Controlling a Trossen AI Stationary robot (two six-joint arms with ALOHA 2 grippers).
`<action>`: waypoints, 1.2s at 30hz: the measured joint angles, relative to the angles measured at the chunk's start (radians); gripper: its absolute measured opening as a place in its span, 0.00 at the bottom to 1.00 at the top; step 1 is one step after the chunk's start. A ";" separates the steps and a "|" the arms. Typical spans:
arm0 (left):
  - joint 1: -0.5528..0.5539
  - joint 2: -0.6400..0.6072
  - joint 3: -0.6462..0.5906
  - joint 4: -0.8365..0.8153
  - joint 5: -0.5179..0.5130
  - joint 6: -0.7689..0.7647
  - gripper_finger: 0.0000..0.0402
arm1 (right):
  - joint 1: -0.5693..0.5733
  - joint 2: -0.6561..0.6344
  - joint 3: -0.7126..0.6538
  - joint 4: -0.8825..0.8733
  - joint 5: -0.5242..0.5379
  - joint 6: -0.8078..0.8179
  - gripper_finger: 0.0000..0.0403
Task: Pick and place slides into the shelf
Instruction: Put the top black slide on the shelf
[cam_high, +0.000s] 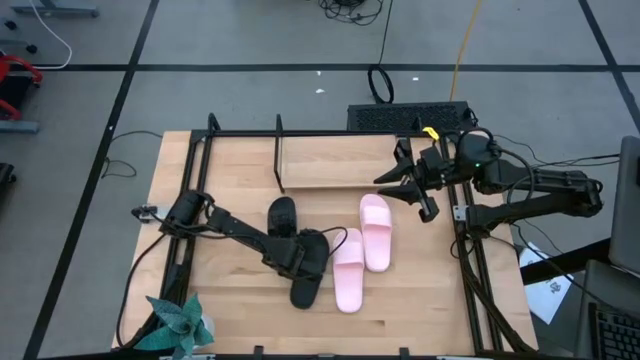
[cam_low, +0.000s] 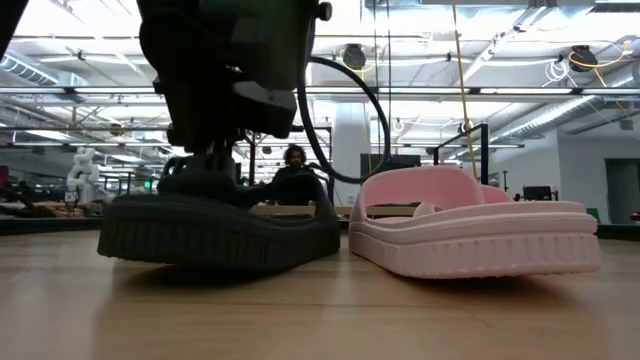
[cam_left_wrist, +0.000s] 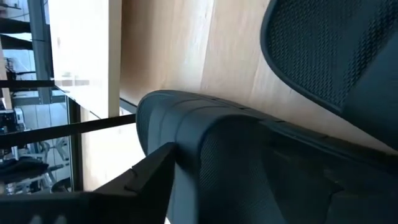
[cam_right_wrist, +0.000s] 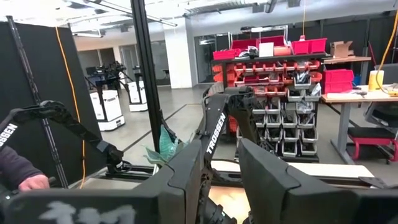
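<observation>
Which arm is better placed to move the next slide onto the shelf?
Left. Its claw is already down on the matte black slide sandal at mid-table, while the right claw hovers open by the low light-wood shelf, holding nothing.

Matte black slide (cam_high: 308, 268) (textured strap), wood table (cam_high: 230, 320)

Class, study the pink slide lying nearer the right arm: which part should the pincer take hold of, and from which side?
Probably the wide strap of the pink slide, approached from above. The slide lies flat, sole down, so its strap arches off the footbed and leaves a gap for one finger. The right pincer hangs nearby over the shelf.
</observation>
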 joint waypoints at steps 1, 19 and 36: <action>0.002 0.000 0.000 0.000 0.000 0.004 0.54 | 0.000 0.000 0.000 0.000 0.000 0.000 0.24; -0.039 -0.109 0.038 -0.082 0.096 -0.104 0.01 | 0.000 0.000 0.000 0.022 0.000 0.056 0.24; -0.197 -0.216 0.327 -0.382 0.046 -0.289 0.00 | 0.000 0.000 0.000 0.194 0.001 0.236 0.24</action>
